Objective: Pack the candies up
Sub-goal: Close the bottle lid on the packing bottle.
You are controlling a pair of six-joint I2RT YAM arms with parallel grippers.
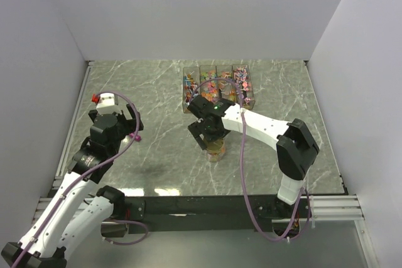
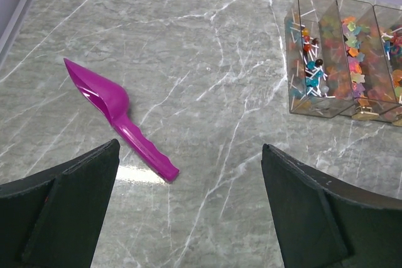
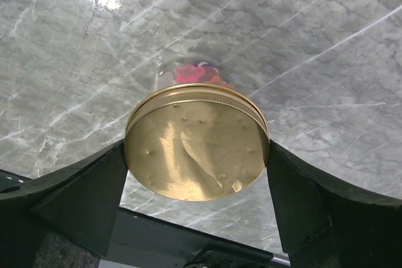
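The candies (image 1: 217, 85) are tiny unwrapped sweets in mixed colours, lying in clear bins (image 2: 298, 101) at the back of the table, where the left wrist view also shows the candies (image 2: 352, 61). A few red candies (image 3: 195, 73) show through a glass jar (image 1: 215, 150) with a gold lid (image 3: 196, 149). My right gripper (image 3: 196, 155) is over the jar, its fingers pressed against both sides of the lid. My left gripper (image 2: 190, 145) hangs open above bare marble, with a magenta scoop (image 2: 119, 114) lying ahead and to its left.
The row of clear bins (image 1: 217, 89) stands just behind the right gripper (image 1: 212, 131). The scoop (image 1: 136, 136) lies near the left gripper (image 1: 116, 120). White walls close in the marble table (image 1: 157, 161) on three sides.
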